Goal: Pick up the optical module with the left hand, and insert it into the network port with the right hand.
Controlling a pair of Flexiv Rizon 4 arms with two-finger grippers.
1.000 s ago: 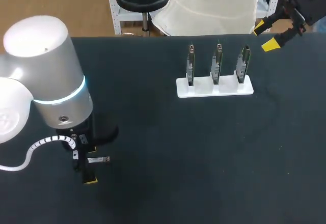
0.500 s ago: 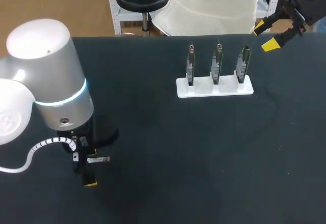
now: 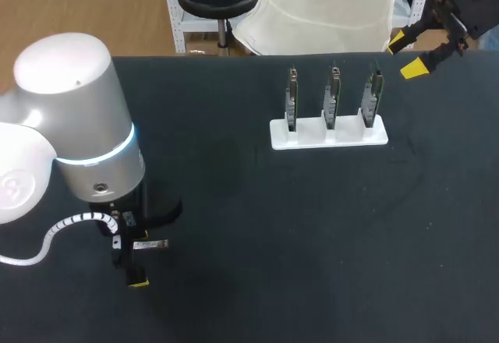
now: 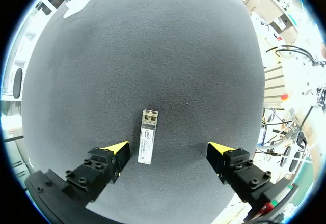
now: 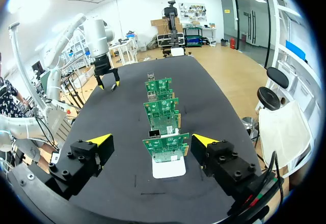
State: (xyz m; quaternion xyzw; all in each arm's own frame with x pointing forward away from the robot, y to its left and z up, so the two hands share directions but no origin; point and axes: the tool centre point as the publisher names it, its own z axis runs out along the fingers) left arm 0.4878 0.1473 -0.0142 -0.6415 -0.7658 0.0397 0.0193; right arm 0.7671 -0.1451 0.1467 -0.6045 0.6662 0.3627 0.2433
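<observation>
Left hand low over the module, right hand waiting beyond the board rack.

The small silver rectangular optical module [image 4: 146,142] lies flat on the black cloth-covered surface [image 3: 312,242] at its near left. It sits between the widely spread fingers of the left hand [image 4: 169,150], much closer to one yellow tip. It seems just clear of that tip, though contact is hard to rule out. At the far right of the middle, a white plastic rack [image 3: 328,134] holds three green circuit boards [image 3: 333,93] upright in a row, apparently with small metal network ports [image 5: 154,132] on them. The right hand [image 3: 405,54] hangs at the far right edge, beyond the rack, its fingers spread and holding nothing.
</observation>
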